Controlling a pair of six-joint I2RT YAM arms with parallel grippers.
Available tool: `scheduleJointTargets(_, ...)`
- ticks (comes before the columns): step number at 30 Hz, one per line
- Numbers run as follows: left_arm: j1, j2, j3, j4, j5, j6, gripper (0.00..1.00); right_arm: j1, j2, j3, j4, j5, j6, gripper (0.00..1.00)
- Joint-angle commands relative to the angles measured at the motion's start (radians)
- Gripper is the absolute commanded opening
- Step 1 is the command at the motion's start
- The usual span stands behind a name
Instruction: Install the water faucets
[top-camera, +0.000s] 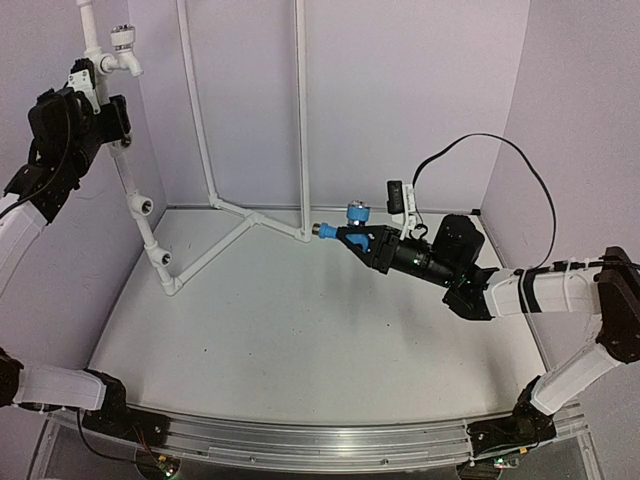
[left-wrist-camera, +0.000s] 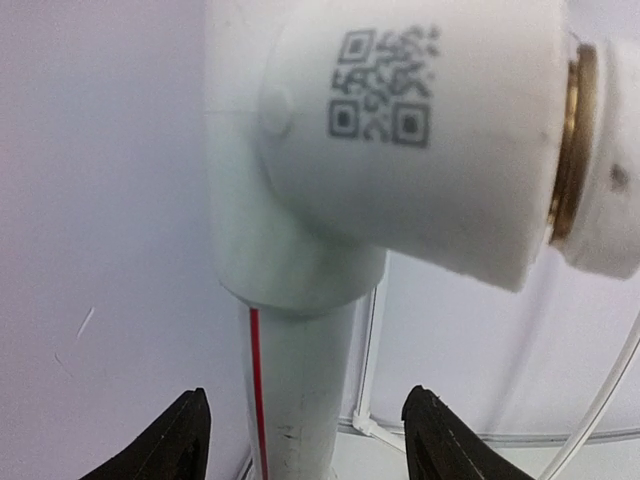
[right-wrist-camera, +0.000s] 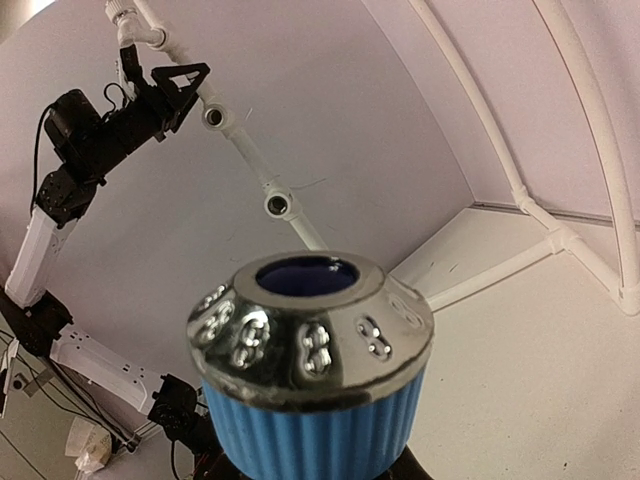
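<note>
The white faucet (top-camera: 125, 45) with a silvery knob sits on the top elbow of the white pipe frame (top-camera: 135, 190) at the upper left. My left gripper (top-camera: 97, 98) is open just below it. In the left wrist view its fingers (left-wrist-camera: 175, 445) stand either side of the pipe (left-wrist-camera: 300, 390) without touching it, under the elbow (left-wrist-camera: 400, 150) with a brass ring (left-wrist-camera: 570, 150). My right gripper (top-camera: 368, 243) is shut on the blue faucet (top-camera: 355, 230) and holds it above the table's middle. Its ribbed blue knob (right-wrist-camera: 310, 410) fills the lower middle of the right wrist view and hides the fingers.
Two open round sockets (top-camera: 148, 206) (top-camera: 165, 259) sit lower on the frame's left leg; they also show in the right wrist view (right-wrist-camera: 278, 205). Thin white pipes (top-camera: 300, 120) rise at the back and run along the table (top-camera: 240, 235). Purple walls close in on both sides.
</note>
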Motion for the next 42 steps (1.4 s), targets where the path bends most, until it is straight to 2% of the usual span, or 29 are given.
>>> scheduleJointTargets(1, -0.003, 0.002, -0.013, 0.138, 0.008, 0.065, 0.63, 0.0, -0.013, 0.011, 0.081, -0.01, 0.008, 0.0)
scheduleJointTargets(7, -0.003, -0.018, -0.043, 0.14, 0.062, 0.071, 0.35, 0.0, -0.009, 0.017, 0.082, -0.014, 0.008, 0.0)
scheduleJointTargets(11, -0.003, -0.059, -0.073, 0.126, 0.108, 0.054, 0.21, 0.0, -0.004, 0.022, 0.083, -0.017, 0.007, 0.0)
scheduleJointTargets(17, -0.003, -0.126, -0.082, 0.019, 0.315, 0.012, 0.03, 0.001, 0.007, 0.031, 0.081, -0.021, 0.003, 0.0)
scheduleJointTargets(20, -0.003, -0.146, -0.06, -0.063, 0.457, -0.033, 0.0, 0.0, 0.005, 0.039, 0.061, -0.017, -0.019, 0.0)
scheduleJointTargets(21, -0.003, -0.145, -0.045, -0.091, 0.46, -0.06, 0.0, 0.0, 0.002, 0.05, 0.036, -0.014, -0.033, 0.0)
scheduleJointTargets(25, -0.003, -0.094, 0.074, -0.233, 0.391, -0.173, 0.0, 0.0, 0.009, 0.091, -0.039, -0.01, -0.076, 0.0)
scheduleJointTargets(30, -0.003, -0.046, 0.19, -0.278, 0.338, -0.322, 0.0, 0.001, 0.046, 0.139, -0.047, -0.028, -0.071, 0.0)
scheduleJointTargets(33, -0.003, -0.01, 0.254, -0.297, 0.358, -0.378, 0.0, 0.002, 0.071, 0.159, -0.047, -0.038, -0.06, 0.0)
scheduleJointTargets(42, -0.005, 0.017, 0.322, -0.295, 0.68, -0.505, 0.0, 0.003, 0.086, 0.191, -0.078, -0.044, -0.076, 0.0)
